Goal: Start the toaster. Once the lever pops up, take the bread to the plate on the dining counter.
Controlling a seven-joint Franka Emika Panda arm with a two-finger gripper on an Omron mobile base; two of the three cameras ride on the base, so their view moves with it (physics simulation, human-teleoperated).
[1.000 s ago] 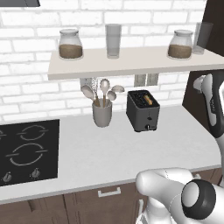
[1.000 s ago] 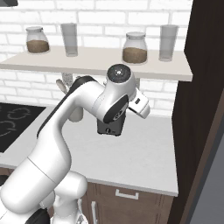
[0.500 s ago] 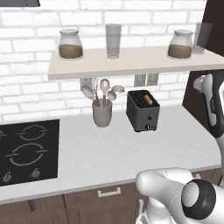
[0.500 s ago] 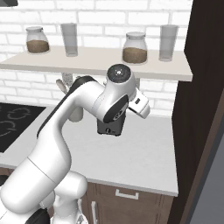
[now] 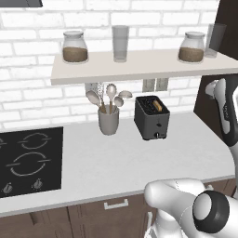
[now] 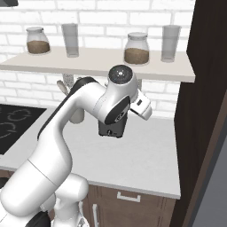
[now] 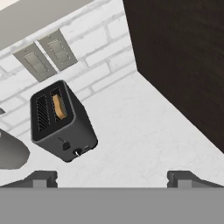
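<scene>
The toaster looks already started. The small boxy dark grey toaster [image 5: 152, 116] stands on the white worktop [image 5: 121, 162] just right of centre in the left base view, against the white brick wall. The square golden-tan bread slice [image 5: 158, 106] sits in the right-hand slot, its top edge showing; in the hand view it appears in the right-hand slot, at the left of the frame [image 7: 59, 107]. Nothing touches the toaster, and the lever popping up and carrying the bread away both seem still to come.

In the hand view the gripper [image 7: 113, 178] hangs above the worktop at the lower edge of the frame, its two dark fingertips [image 7: 41, 178] spread wide with nothing between them, well apart from the toaster.

From left to right in the left base view: a black hob [image 5: 29, 160] at lower left, a grey utensil cup [image 5: 108, 122] with pale spoons just beside the toaster, a shelf [image 5: 139, 65] with jars and glasses above, and a dark cabinet side [image 5: 218, 69] at far right. The path to the toaster's front looks free.
</scene>
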